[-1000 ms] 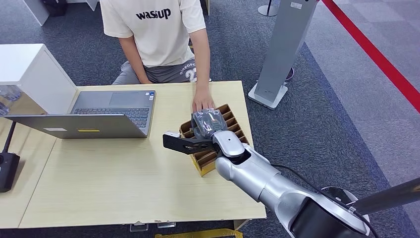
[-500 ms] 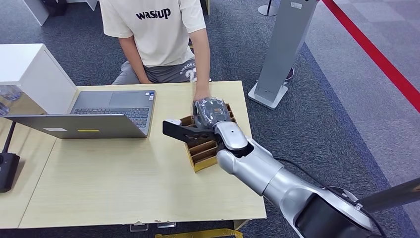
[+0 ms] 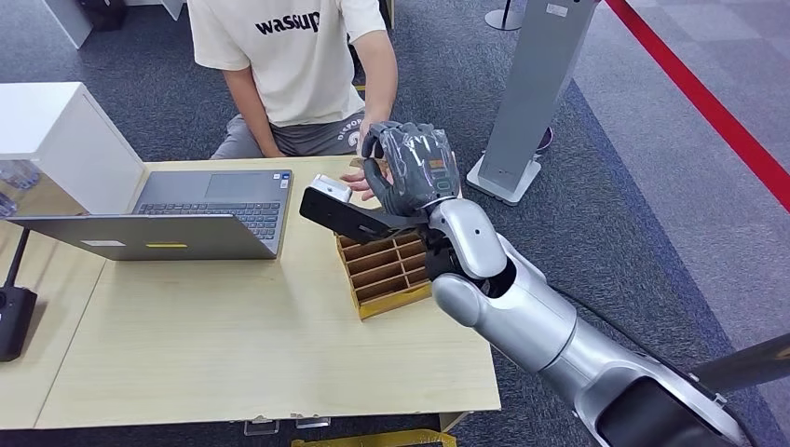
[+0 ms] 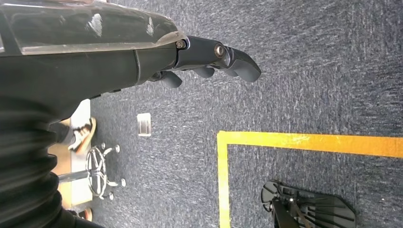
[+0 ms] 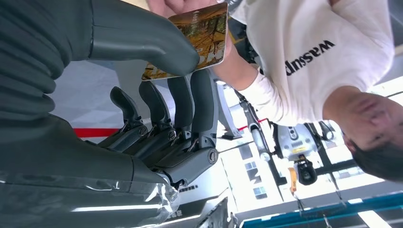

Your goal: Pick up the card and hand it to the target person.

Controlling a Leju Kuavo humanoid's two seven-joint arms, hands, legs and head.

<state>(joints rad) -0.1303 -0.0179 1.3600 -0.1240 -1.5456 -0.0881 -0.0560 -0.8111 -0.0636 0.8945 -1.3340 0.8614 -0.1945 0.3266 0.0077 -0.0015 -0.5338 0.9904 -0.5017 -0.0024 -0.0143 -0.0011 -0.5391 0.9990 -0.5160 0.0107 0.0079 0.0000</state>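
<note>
Since a second ago the right hand [image 3: 413, 168] has risen off the brown slotted wooden card rack [image 3: 384, 272] and now sits raised beyond it, toward the person in the white printed T-shirt [image 3: 289, 56]; the rack, then under the fingers, now lies uncovered below the wrist. The person's hand [image 3: 359, 177], earlier at the card rack, is now lifted just beside the fingertips. The right wrist view adds what the head view hides: an orange-brown printed card [image 5: 199, 33] pinched between the thick grey thumb [image 5: 142, 45] and the darker fingers [image 5: 202, 99], with the person's fingers [image 5: 166, 5] touching the card's far edge. The right arm is stretched forward, back of the hand facing the head camera. The left wrist view has the left hand [image 4: 209, 57] hanging over dark blue carpet [image 4: 309, 71] with a yellow tape line [image 4: 309, 141], fingers loosely bent, holding nothing. An open grey laptop [image 3: 186, 219] sits well aside from the fingers.
</note>
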